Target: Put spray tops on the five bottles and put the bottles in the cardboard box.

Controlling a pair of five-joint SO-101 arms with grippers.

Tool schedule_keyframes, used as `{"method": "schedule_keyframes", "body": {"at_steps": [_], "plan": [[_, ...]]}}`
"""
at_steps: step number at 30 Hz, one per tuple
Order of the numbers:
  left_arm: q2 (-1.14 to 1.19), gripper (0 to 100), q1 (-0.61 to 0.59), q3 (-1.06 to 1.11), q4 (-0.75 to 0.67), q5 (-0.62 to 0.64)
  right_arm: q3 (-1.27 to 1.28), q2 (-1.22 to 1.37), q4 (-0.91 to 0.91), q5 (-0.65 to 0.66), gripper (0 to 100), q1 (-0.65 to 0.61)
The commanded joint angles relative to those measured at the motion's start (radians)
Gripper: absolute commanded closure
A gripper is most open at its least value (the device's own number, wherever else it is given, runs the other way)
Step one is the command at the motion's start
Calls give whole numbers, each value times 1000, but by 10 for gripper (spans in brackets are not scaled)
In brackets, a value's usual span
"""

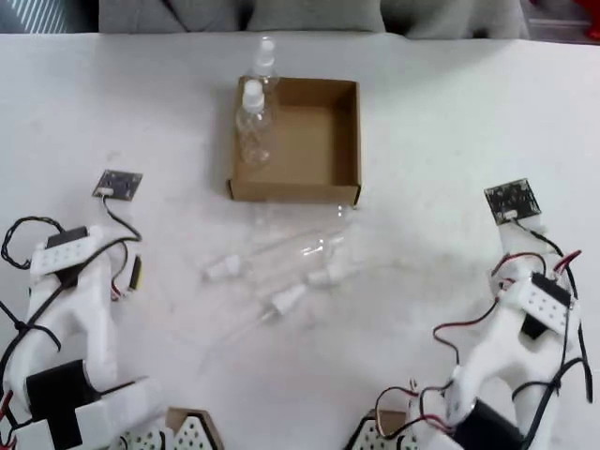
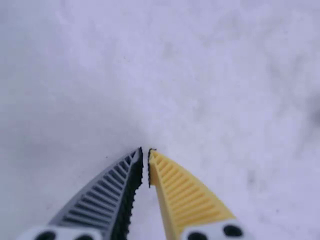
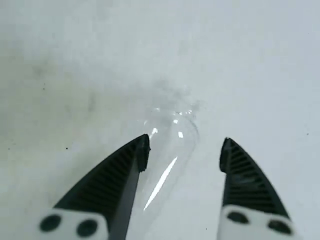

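Note:
The cardboard box (image 1: 349, 141) stands at the table's far middle. One clear bottle with a spray top (image 1: 253, 117) stands inside it by the left wall, and another (image 1: 265, 58) stands in its far left corner. Clear bottles (image 1: 291, 248) lie on the table in front of the box, with loose white spray tops (image 1: 286, 300) among them. My left gripper (image 2: 145, 152) is shut and empty over bare table, at the left side. My right gripper (image 3: 184, 150) is open, with a clear bottle (image 3: 167, 145) lying between its black fingers, nearer the one finger (image 3: 131, 160).
Two small dark circuit boards sit above the table, one at the left (image 1: 118, 184) and one at the right (image 1: 512, 198), each wired to an arm. The arm bases fill the near corners. White tabletop (image 1: 450, 112) stretches on both sides of the box.

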Motion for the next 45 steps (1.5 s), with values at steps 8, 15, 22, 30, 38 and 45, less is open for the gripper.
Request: {"method": "schedule_keyframes", "body": {"at_steps": [8,15,22,30,38,45], "plan": [[-5,950,16,-38,-3,3,-161,-36,252,-166,765,30],[-5,950,16,-38,-3,2,-157,-67,331,-453,789,54],[-5,950,16,-38,-2,-26,-163,-68,328,-632,764,25],[-5,950,16,-38,-2,-29,-169,-73,269,-706,747,-12],[-5,950,15,-38,-2,-29,-227,-67,320,-706,747,-12],[-5,950,15,-38,-2,-29,-299,-21,395,-730,747,-35]]}}
